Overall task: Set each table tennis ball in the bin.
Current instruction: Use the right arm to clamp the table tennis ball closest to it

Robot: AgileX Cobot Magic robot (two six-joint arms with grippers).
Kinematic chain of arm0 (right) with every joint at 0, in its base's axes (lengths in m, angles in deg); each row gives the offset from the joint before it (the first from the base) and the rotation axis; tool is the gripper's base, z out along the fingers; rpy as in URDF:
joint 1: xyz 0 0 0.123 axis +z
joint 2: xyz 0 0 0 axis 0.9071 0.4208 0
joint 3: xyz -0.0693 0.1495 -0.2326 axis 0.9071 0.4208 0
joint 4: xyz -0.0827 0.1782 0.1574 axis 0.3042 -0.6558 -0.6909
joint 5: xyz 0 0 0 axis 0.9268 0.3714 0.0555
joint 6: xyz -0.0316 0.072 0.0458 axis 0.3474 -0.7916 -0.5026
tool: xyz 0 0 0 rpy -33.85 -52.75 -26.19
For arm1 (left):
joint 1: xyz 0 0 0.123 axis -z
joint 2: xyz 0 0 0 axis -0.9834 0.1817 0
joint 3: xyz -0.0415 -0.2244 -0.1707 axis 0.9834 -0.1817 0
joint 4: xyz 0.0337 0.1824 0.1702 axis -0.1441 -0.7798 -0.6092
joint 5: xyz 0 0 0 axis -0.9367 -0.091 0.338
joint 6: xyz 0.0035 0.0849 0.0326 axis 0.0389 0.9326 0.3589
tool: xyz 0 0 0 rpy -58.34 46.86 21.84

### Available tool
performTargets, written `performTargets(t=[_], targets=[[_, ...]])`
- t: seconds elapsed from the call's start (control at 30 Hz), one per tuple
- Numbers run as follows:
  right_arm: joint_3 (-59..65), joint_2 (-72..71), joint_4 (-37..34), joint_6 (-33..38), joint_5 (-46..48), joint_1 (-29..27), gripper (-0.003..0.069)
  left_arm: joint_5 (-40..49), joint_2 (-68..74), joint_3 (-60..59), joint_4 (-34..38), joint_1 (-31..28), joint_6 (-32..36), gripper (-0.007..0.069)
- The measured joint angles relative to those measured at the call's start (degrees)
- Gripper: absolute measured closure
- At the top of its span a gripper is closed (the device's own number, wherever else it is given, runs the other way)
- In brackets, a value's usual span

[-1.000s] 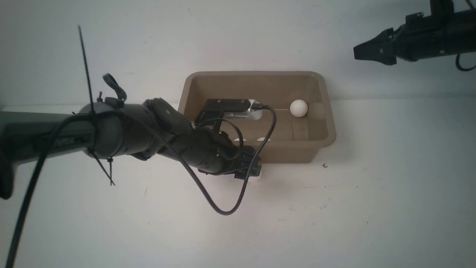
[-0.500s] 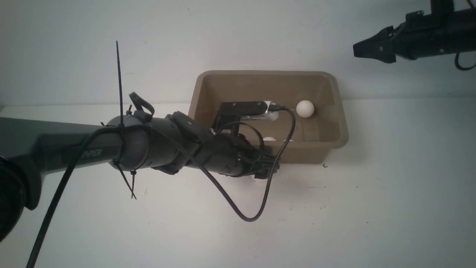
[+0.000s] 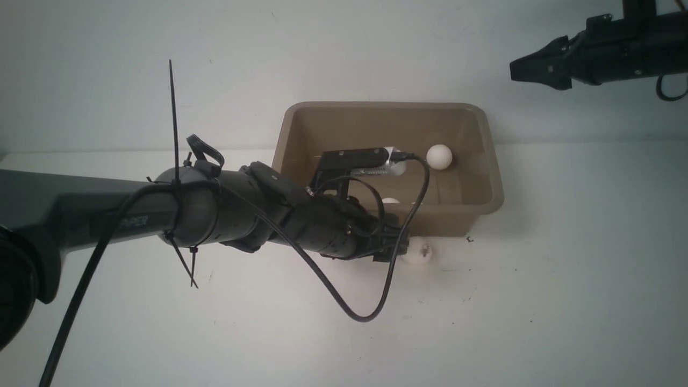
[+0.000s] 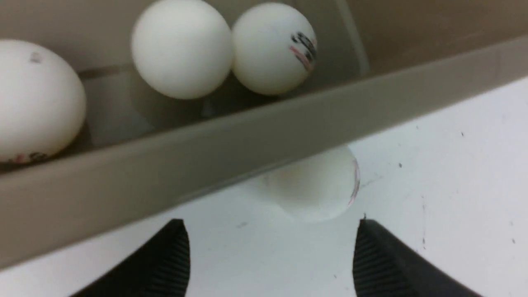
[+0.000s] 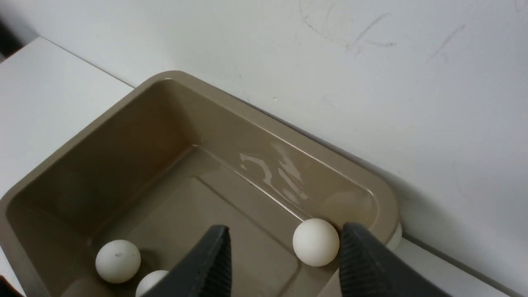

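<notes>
The taupe bin [image 3: 387, 106] stands against the back wall. Inside it lie several white table tennis balls: one at the right [image 3: 439, 157], one near the front wall [image 3: 391, 201], and in the left wrist view two touching balls [image 4: 181, 47] [image 4: 272, 47] and a third [image 4: 37, 99]. One more ball [image 3: 418, 252] [image 4: 317, 185] rests on the table against the bin's front wall, partly under the rim [image 4: 206, 165]. My left gripper [image 4: 272, 251] is open just short of this ball, not touching it. High at the back right, my right gripper [image 3: 518, 72] [image 5: 284, 255] hangs open and empty above the bin [image 5: 231, 99].
My left arm [image 3: 215, 209] stretches across the table's left half, and its black cable [image 3: 365, 314] loops down in front of the bin. The white wall stands right behind the bin. A small dark speck [image 3: 470, 239] lies by the bin's front right corner.
My left arm has swung right, and the bin has slid right with it. The ball on the table has rolled right and now shows beyond the gripper. The right arm has stayed still.
</notes>
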Motion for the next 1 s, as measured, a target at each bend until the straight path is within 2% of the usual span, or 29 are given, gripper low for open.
performTargets(t=[0.13, 0.3, 0.5, 0.6, 0.7, 0.77, 0.87, 0.93, 0.97, 1.0], targets=[[0.0, 0.0, 3.5, -6.5, 1.3, 0.0, 0.0326, 5.6, 0.0, 0.0, -1.5, 0.0, 3.2, 0.0146], [0.0, 0.0, 16.2, -16.8, 2.7, 0.0, 0.0326, 16.0, 0.0, 0.0, -2.1, 0.0, 7.8, 0.0146], [0.0, 0.0, 20.2, -18.7, 4.7, 0.0, 0.0326, 26.9, -1.8, 0.0, 5.9, 0.1, 20.3, 0.0146], [0.0, 0.0, 20.6, -18.7, 5.1, 0.0, 0.0326, 27.9, -5.0, 0.0, 9.1, 0.1, 25.3, 0.0146], [0.0, 0.0, 20.8, -18.7, 5.2, 0.0, 0.0326, 27.8, -8.0, 0.0, 9.4, 0.1, 27.7, 0.0146], [0.0, 0.0, 20.9, -18.7, 5.2, 0.0, 0.0326, 26.9, -11.3, 0.0, 7.5, 0.2, 29.8, 0.0146], [0.0, 0.0, 20.9, -18.7, 5.3, 0.0, 0.0326, 21.8, -18.1, 0.0, -0.6, 0.2, 31.5, 0.0146], [0.0, 0.0, 20.9, -18.7, 6.2, 0.0, 0.0326, 16.7, -22.1, 0.0, -8.0, 0.2, 29.8, 0.0146], [0.0, 0.0, 20.9, -18.7, 6.3, 0.0, 0.0326, 15.8, -22.8, 0.0, -9.1, 0.2, 29.1, 0.0146], [0.0, 0.0, 20.9, -18.9, 7.5, 0.0, 0.0326, 12.9, -25.1, 0.0, -12.4, 0.0, 26.2, 0.0146]])
